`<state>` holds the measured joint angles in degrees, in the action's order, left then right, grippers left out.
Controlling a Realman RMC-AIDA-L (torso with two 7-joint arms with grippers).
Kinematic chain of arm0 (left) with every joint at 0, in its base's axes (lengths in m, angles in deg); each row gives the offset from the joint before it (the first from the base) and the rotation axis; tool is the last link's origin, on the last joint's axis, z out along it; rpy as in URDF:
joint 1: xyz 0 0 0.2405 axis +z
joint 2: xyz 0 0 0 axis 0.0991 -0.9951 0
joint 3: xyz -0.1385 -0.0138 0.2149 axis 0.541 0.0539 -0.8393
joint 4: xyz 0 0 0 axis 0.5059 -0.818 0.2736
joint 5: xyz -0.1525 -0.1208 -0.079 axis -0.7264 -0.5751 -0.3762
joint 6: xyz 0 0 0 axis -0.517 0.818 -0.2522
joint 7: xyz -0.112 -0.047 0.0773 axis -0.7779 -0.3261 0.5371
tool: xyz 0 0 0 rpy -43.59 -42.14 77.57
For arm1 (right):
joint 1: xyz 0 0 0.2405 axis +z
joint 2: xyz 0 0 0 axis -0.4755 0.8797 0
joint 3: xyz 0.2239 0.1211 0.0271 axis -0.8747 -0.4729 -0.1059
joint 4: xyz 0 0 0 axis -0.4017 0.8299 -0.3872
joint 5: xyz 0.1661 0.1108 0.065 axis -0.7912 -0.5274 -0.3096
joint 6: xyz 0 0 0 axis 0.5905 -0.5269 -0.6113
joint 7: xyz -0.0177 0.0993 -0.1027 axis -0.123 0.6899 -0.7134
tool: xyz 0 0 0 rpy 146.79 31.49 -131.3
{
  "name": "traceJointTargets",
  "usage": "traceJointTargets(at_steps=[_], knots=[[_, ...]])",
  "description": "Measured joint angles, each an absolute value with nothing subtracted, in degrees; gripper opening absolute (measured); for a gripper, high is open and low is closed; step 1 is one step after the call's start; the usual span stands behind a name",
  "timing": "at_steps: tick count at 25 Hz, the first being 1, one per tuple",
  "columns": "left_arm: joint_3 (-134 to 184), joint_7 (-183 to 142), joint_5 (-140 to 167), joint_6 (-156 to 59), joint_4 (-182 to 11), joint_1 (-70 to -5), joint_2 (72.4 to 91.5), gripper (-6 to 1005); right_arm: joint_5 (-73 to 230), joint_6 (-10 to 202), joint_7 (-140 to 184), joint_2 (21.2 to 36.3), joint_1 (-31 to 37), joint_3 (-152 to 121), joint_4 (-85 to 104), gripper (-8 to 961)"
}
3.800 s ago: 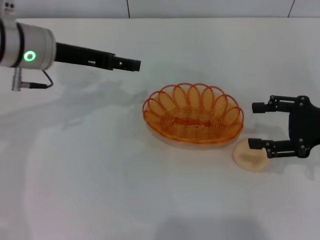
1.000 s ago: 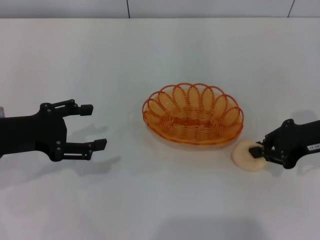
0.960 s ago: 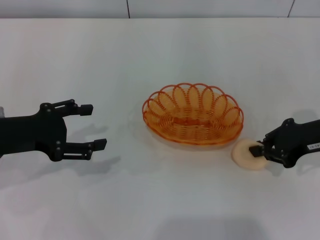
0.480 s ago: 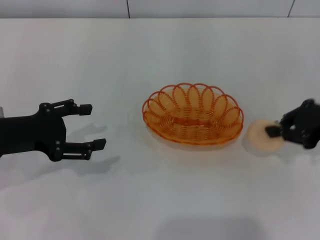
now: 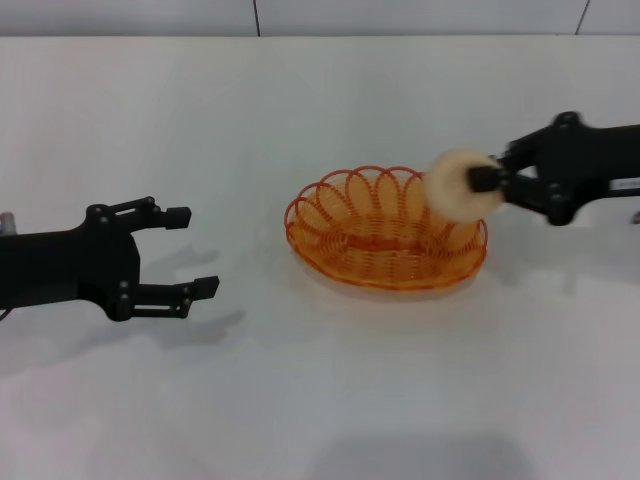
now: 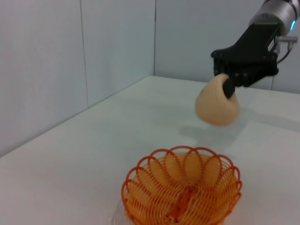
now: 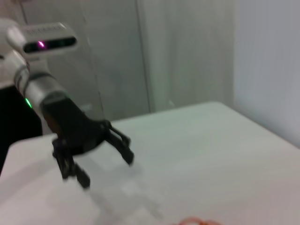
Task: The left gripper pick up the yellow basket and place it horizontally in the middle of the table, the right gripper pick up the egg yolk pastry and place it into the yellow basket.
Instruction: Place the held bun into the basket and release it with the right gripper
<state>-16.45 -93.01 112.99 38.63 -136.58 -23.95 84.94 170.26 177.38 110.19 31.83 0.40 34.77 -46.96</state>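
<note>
A: Plain white table [image 5: 330,400], pale wall panels behind. Orange basket [image 5: 386,228] sitting level near the middle, long axis across.

B: And the egg yolk pastry [image 5: 462,187]?

A: Up in the air, over the basket's right rim. Clamped at its edge by the right gripper [image 5: 484,181], reaching in from the right.

B: Same from the left wrist: pastry [image 6: 217,100] well above the basket [image 6: 182,188], held from one side.

A: Probably light and soft, crumbly too. No visible dent at the pinch, though hard to tell from here. Best gripped gently across the dome, not squeezed harder.

B: Smooth skin, so a slip possible with so shallow a hold.

A: Left gripper [image 5: 190,249] hanging low at the left, well apart from the basket, prongs spread, nothing between them.

B: Basket itself: woven, light, easy by the looped rim.
</note>
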Motion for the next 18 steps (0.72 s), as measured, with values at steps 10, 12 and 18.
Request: traceJointTargets(at_steps=[10,12,18], knots=[[-16.9,-92.8,113.2,37.6,-136.3,-24.5,85.42,895,155.4,158.0,102.7,31.97,0.8,54.3,-39.9,38],[-16.9,-92.8,113.2,37.6,-136.2,-24.5,85.44,895,153.1,154.2,101.4,32.14,0.6,57.8,-39.0,38],[-16.9,-92.8,113.3,37.5,-136.2,-24.5,85.45,895,151.6,150.5,101.6,31.95,0.4,60.9,-38.6,142]])
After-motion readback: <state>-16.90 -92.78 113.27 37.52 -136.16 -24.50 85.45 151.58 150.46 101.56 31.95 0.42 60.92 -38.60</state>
